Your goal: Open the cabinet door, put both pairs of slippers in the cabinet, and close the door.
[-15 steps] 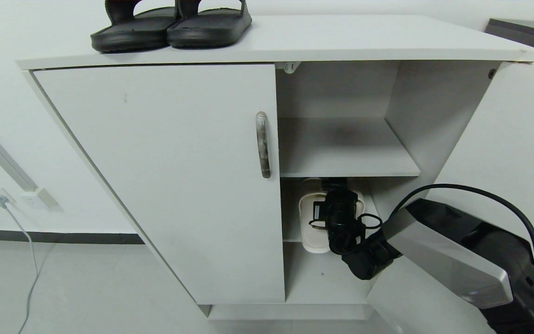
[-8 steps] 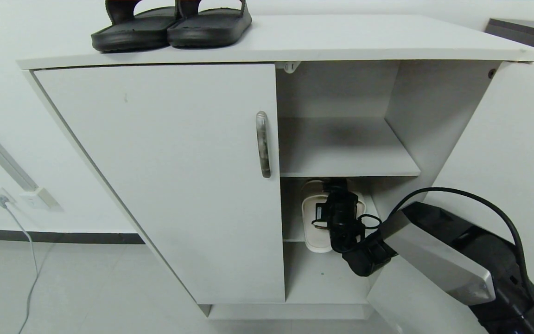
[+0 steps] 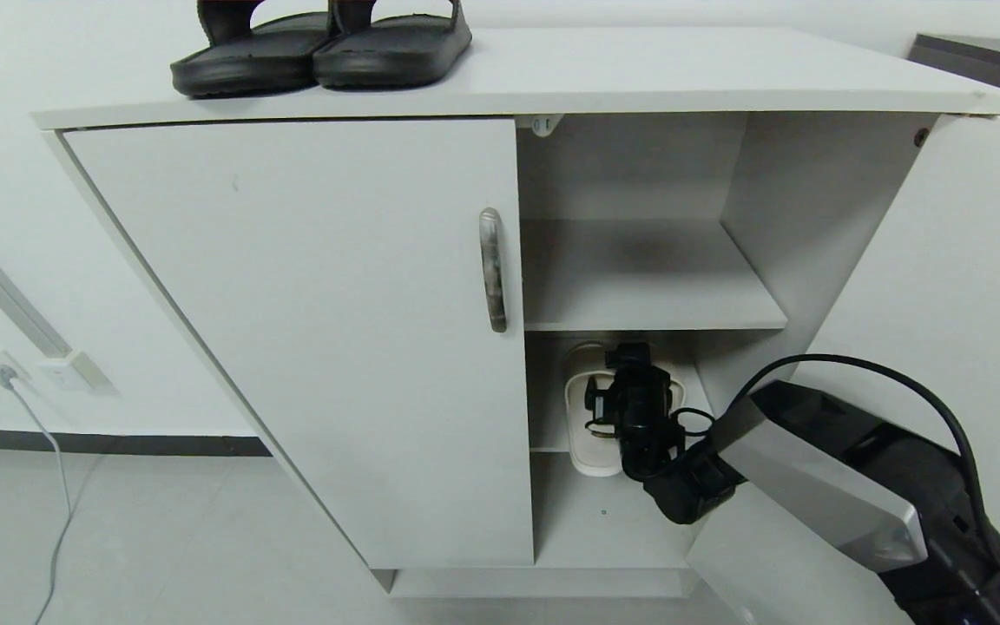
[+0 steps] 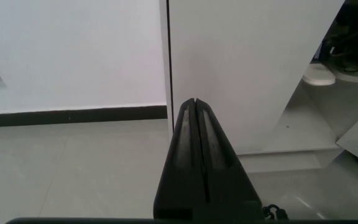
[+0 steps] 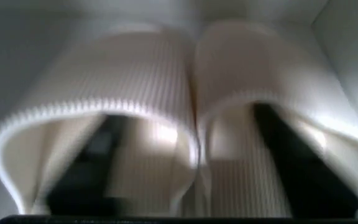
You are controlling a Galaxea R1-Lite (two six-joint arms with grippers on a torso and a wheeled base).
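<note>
A cabinet (image 3: 639, 78) carries one pair of slippers (image 3: 322, 48) on its top, far left. Its left door (image 3: 309, 330) is shut, its right door (image 3: 960, 286) swung open rightward. Inside, on the lower shelf (image 3: 546, 438), lies the other pair (image 3: 582, 430) — the right hand (image 3: 630, 373) at its near end.

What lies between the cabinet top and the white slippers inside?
One bare shelf, in the head view, above the white slippers, below the cabinet top.

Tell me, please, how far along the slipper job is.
Done: the right door is open. In hand: the white slippers lie inside the cabinet, the right pincer at them. Left: the black slippers on its top must go in, then the door closes.
</note>
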